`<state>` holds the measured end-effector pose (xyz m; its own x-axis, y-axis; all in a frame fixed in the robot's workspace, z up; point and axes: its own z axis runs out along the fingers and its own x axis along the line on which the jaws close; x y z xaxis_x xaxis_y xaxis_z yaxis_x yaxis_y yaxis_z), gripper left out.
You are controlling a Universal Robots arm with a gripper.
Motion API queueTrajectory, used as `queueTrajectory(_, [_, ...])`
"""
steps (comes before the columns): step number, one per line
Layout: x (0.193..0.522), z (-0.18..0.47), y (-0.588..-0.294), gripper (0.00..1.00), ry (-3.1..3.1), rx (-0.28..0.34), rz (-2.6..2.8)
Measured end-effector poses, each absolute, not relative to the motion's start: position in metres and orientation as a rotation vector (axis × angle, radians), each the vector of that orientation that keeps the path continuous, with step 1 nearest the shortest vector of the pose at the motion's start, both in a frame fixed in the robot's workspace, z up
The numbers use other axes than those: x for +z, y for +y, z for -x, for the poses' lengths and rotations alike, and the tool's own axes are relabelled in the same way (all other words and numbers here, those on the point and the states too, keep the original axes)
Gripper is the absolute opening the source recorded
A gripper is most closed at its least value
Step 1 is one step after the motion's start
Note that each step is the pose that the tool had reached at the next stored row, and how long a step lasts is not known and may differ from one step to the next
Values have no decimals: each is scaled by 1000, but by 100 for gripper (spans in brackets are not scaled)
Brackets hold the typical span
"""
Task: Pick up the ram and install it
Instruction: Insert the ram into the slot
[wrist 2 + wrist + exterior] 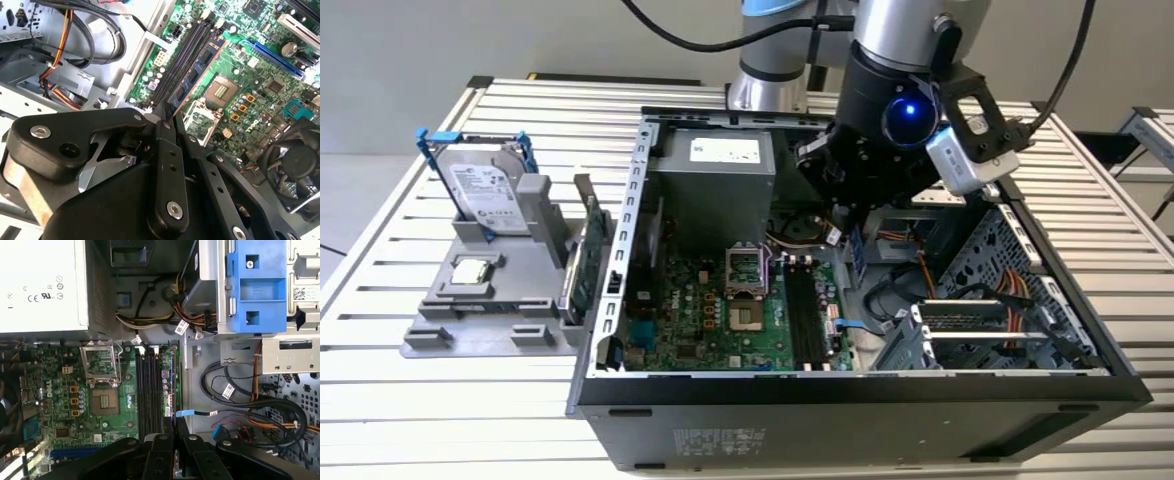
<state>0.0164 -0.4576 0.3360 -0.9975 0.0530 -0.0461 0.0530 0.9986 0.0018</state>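
- In the exterior view, an open computer case point(854, 400) is seen lying on a slatted table point(454, 400), with the arm reaching into it from above.
- The gripper point(854, 215) is held over the motherboard point(707, 320). The ram point(858, 250) is pinched between its fingers and hangs on edge beneath them, above the far end of the black memory slots point(807, 315) and clear of the board.
- Towards the exterior view's left, a grey holder point(467, 320) is placed beside the case. A hard drive point(487, 195) in a blue frame stands in it, and a small square processor chip point(474, 270) lies flat in it.
- In the second wrist view, the gripper point(167, 117) is seen pressed onto one end of the ram point(197, 72). The stick's dark chips are shown, and it runs alongside the memory slots point(182, 55), between them and the processor socket point(220, 92).
- A black fan point(295, 160) is seen near the socket.
- In the first wrist view, the ram point(175, 390) is seen edge-on as a thin line rising from the gripper point(175, 436), just beside the memory slots point(150, 390).
- Whether its lower edge touches a slot cannot be told from this view.
- A silver power supply point(40, 285) and a blue bracket point(255, 285) are seen beyond the board.
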Motion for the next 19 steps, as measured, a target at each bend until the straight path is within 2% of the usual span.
queueTrajectory(19, [322, -16, -458, 0, 3102, -15, -79])
